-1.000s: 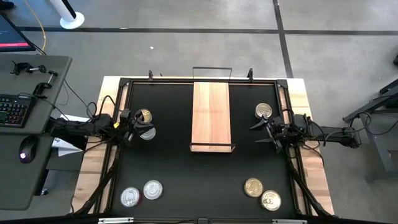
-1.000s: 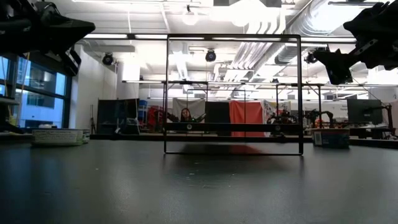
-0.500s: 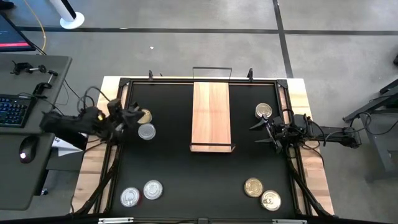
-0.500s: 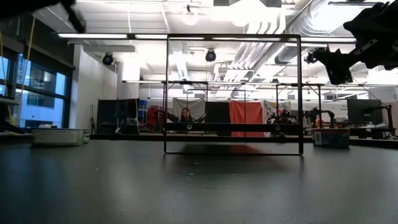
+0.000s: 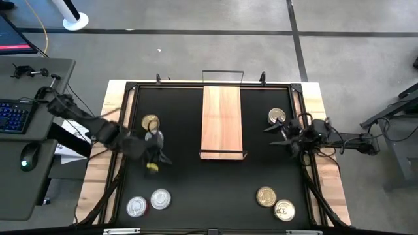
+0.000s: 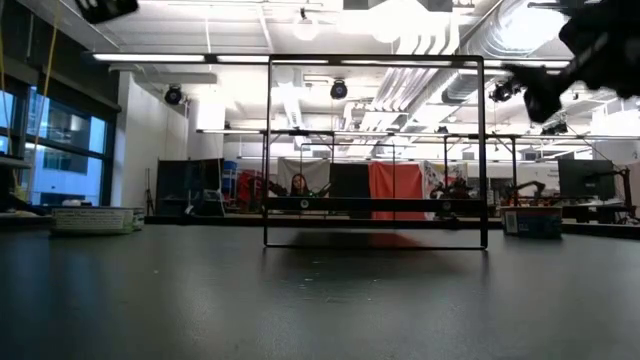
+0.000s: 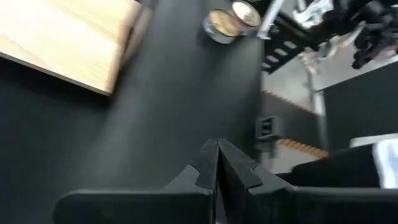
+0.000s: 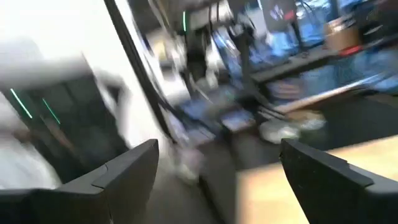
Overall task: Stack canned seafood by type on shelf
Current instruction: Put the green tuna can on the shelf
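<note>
seven tins lie on the black counter (image 5: 196, 189) around the empty wooden shelf (image 5: 221, 121): a gold and a silver tin (image 5: 151, 123) left, one (image 5: 277, 116) right, four nearer the front. left pincer (image 5: 154, 158), left of the shelf, is closed and empty. right pincer (image 5: 277, 132), right of it, gapes wide, empty.

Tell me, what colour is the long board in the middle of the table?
The shelf is light tan wood, with thin black wire rails at its ends. The high view shows it best.

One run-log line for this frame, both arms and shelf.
left gripper: shut, empty, over table left of shelf | right gripper: open, empty, beside right-edge can | shelf: bare
</note>
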Motion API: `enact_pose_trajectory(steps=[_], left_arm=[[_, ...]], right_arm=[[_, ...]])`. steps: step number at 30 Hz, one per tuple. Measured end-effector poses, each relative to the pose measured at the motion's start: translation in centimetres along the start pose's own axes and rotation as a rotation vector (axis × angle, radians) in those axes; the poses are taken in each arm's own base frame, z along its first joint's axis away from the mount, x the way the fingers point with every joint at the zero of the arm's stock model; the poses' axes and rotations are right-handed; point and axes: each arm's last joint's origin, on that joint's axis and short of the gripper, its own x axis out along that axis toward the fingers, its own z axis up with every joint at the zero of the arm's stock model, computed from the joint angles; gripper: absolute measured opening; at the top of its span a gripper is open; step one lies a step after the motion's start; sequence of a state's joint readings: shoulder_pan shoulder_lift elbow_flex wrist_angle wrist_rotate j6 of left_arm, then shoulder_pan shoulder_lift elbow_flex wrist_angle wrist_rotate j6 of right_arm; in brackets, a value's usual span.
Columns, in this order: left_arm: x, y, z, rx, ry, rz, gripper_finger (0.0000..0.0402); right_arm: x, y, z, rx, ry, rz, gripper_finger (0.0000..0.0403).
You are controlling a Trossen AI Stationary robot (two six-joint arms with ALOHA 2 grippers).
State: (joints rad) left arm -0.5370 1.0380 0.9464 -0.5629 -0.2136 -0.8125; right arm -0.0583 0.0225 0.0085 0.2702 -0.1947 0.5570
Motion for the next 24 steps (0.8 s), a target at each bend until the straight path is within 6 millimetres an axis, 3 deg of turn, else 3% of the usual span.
enact_pose_trajectory(steps=[2,4,8,11,16,19,24], left_arm=[[0.4,-1.2,-0.8,-0.039,-0.012,-0.022,0.0],[0.5,-2.1,-1.7,-0.066,-0.015,-0.035,0.0],[0.4,-2.8,-2.9,-0.065,0.0,-0.025,0.0],[0.0,-2.8,-3.2,-0.035,-0.032,0.008,0.0],[-0.1,-2.5,-2.7,0.035,-0.058,0.024,0.0],[0.1,-2.5,-2.6,0.065,-0.06,-0.011,0.0],[1.9,-2.1,-3.5,0.074,-0.055,-0.16,0.0]], right_arm=[[0.0,0.4,1.0,0.132,-0.124,0.015,0.0326],[0.0,0.8,1.8,0.156,-0.213,0.051,0.0326],[0.2,2.3,3.1,0.055,-0.347,0.21,0.0326],[1.8,3.3,3.8,-0.02,-0.324,0.245,0.0326],[7.9,4.7,4.1,-0.025,-0.147,0.164,0.0326],[11.9,5.4,4.0,0.058,-0.058,0.153,0.0326],[17.1,6.7,4.1,0.242,0.139,0.292,0.0326]])
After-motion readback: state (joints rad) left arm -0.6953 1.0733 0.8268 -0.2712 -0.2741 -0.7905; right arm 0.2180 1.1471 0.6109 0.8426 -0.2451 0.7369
